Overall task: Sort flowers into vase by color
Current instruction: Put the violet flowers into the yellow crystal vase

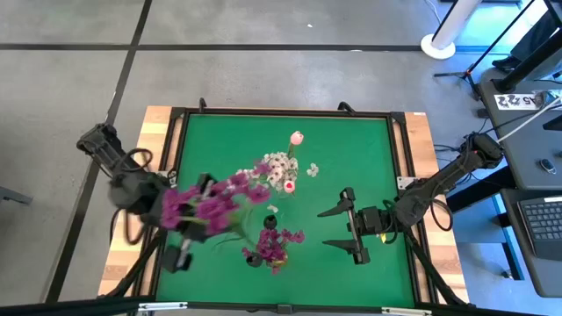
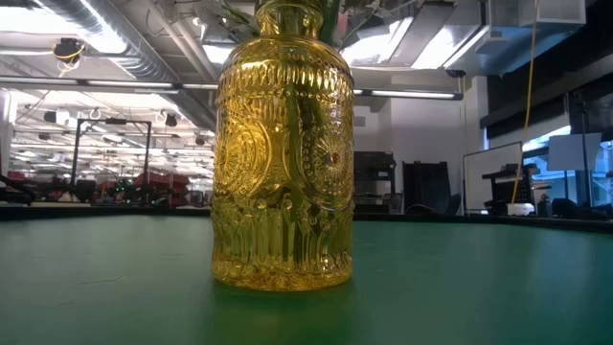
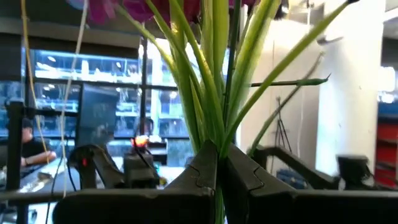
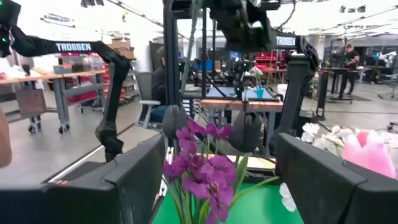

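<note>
My left gripper (image 1: 198, 225) is over the table's left half, shut on a bunch of magenta-purple flowers (image 1: 213, 204) whose blossoms reach toward the middle. In the left wrist view their green stems (image 3: 211, 93) rise from my shut fingers. A second magenta bunch (image 1: 272, 245) stands near the table's front. White blossoms and pale tulips (image 1: 281, 170) stand in the middle, with a pink tulip (image 1: 297, 138) behind them. My right gripper (image 1: 345, 230) is open, right of the magenta bunch (image 4: 200, 177) and facing it. The low view shows a yellow glass vase (image 2: 283, 153). My left gripper pinches several thin green stems (image 3: 217, 146) of the magenta bunch between its two fingers (image 3: 199, 171). The stems fan out beyond the fingers toward the blossoms. The bunch is lifted clear of the table, with its blossoms toward the table's middle.
A few loose white petals (image 1: 313, 169) lie on the green mat (image 1: 369, 149) beside the white bunch. A black frame and wooden edges border the mat. Bare mat shows on the far side and at the right front.
</note>
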Controlling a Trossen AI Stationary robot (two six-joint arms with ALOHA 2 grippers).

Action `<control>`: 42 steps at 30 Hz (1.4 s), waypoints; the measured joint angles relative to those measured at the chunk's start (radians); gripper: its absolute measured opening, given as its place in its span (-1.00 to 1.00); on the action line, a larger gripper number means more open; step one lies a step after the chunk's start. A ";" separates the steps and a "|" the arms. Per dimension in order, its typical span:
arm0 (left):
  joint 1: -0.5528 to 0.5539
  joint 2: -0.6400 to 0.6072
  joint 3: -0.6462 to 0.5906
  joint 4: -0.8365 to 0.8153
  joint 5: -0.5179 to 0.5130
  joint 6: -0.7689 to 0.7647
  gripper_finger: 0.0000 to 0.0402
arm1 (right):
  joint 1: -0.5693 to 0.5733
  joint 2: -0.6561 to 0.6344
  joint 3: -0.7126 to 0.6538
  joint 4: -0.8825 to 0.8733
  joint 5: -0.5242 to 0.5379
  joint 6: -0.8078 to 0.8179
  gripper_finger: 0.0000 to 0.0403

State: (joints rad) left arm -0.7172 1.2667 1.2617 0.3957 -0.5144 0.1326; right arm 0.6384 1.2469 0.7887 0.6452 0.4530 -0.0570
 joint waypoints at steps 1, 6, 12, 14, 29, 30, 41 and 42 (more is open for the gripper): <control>-0.027 -0.006 0.000 -0.020 -0.028 0.007 -1.00 | 0.000 0.000 0.000 -0.003 0.001 0.001 0.51; -0.127 0.030 0.000 -0.065 -0.102 0.012 -1.00 | -0.004 0.000 0.000 -0.030 0.023 0.008 0.51; -0.229 0.070 0.000 0.016 -0.128 0.083 -1.00 | -0.004 0.000 0.000 -0.057 0.062 0.028 0.51; -0.263 0.067 0.000 0.038 -0.200 0.135 -1.00 | -0.004 0.000 0.000 -0.070 0.063 0.033 0.51; -0.310 0.179 -0.001 0.116 -0.311 0.187 -1.00 | -0.004 0.001 0.000 -0.097 0.063 0.052 0.50; -0.316 0.203 -0.001 0.134 -0.311 0.190 -1.00 | -0.004 0.001 0.000 -0.100 0.063 0.052 0.50; -0.316 0.457 -0.001 0.374 -0.465 0.202 -1.00 | -0.004 0.001 0.000 -0.105 0.063 0.055 0.50; -0.303 0.478 -0.001 0.387 -0.478 0.187 -1.00 | -0.004 0.001 0.000 -0.105 0.063 0.058 0.50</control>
State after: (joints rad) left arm -1.0198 1.7444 1.2606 0.7824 -0.9926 0.3197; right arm 0.6346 1.2476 0.7887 0.5400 0.5163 0.0007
